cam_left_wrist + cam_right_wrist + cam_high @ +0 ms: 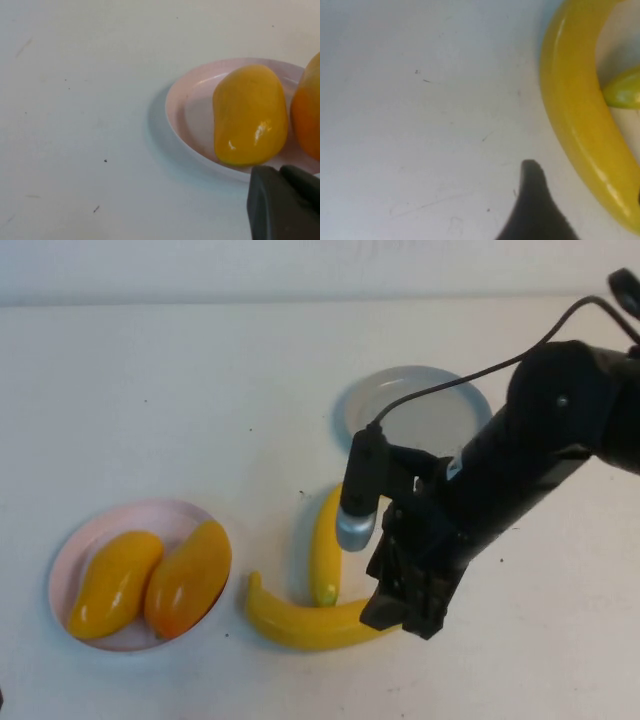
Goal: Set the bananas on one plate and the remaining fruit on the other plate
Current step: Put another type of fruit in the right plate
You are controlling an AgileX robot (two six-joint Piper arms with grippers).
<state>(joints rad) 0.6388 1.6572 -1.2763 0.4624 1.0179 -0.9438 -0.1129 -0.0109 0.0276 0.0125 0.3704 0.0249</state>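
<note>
Two bananas lie on the table, not on a plate: a long one (pixel 300 625) near the front and a second (pixel 325 550) whose tip touches it. My right gripper (pixel 405 612) hangs over the long banana's right end. In the right wrist view this gripper (pixel 585 180) is open, one finger (pixel 535 200) standing clear beside the long banana (pixel 575 100). The grey-blue plate (pixel 440 415) behind is bare. A yellow mango (pixel 113 583) and a blushed mango (pixel 188 578) lie on the pink plate (pixel 80 540). My left gripper (pixel 280 172) is shut, empty, close to that plate (pixel 190 110).
The right arm's dark body and its cable (pixel 480 370) reach across part of the grey-blue plate. Bare white table lies at the far left and along the front right. The left arm does not show in the high view.
</note>
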